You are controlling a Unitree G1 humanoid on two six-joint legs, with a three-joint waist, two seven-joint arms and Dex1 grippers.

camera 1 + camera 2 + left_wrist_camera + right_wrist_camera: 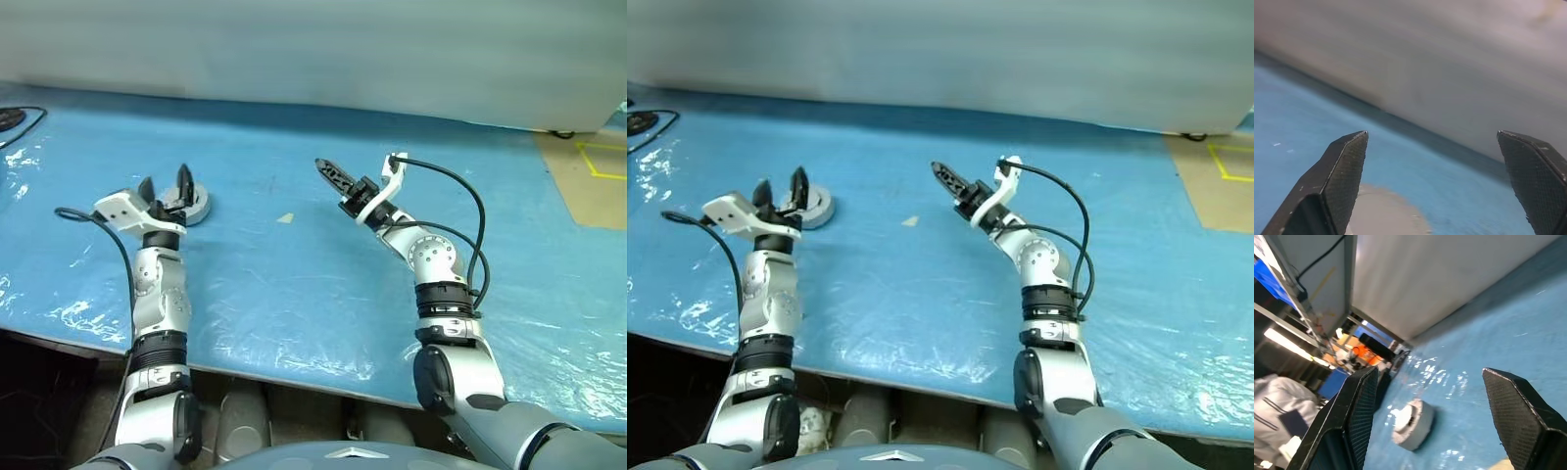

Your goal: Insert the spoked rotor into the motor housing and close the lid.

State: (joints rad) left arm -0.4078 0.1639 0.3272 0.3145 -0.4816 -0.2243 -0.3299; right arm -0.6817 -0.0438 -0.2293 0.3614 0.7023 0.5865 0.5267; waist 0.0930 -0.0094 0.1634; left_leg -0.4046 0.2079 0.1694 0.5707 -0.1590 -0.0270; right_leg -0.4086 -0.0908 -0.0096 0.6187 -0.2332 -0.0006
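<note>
**Inspector:** State of both end effectors?

**Operator:** The left gripper [166,178] stands wide apart with nothing between its 2 fingers. It hangs well above the table, short of the motor housing [197,208], apart from it. The right gripper [1430,369] is also spread and empty. It is raised over the middle of the table [294,294], well apart from the housing and pointing toward it.

**Inspector:** The container and its contents?

**Operator:** There is 1 container, the housing, lying flat on the blue cover at the robot's left. A pale grey round face closes its top, which I take to be the lid [1383,215]. No copper windings show. The spoked rotor cannot be seen, so I judge it is inside under the lid, but I cannot confirm that.

**Inspector:** Is the lid seated?

**Operator:** It looks level from the right wrist view. Whether it is fully down, I cannot tell.

**Inspector:** Risks from here?

**Operator:** There are 2.
- The left fingertips are high and clear of the rim, but a move down toward it could clip the lid and tilt it, or slide the housing along the slick cover.
- If the lid is only resting on top, any nudge could lift it off.

A small tan scrap [285,217] lies between the arms and is no hazard.
</note>
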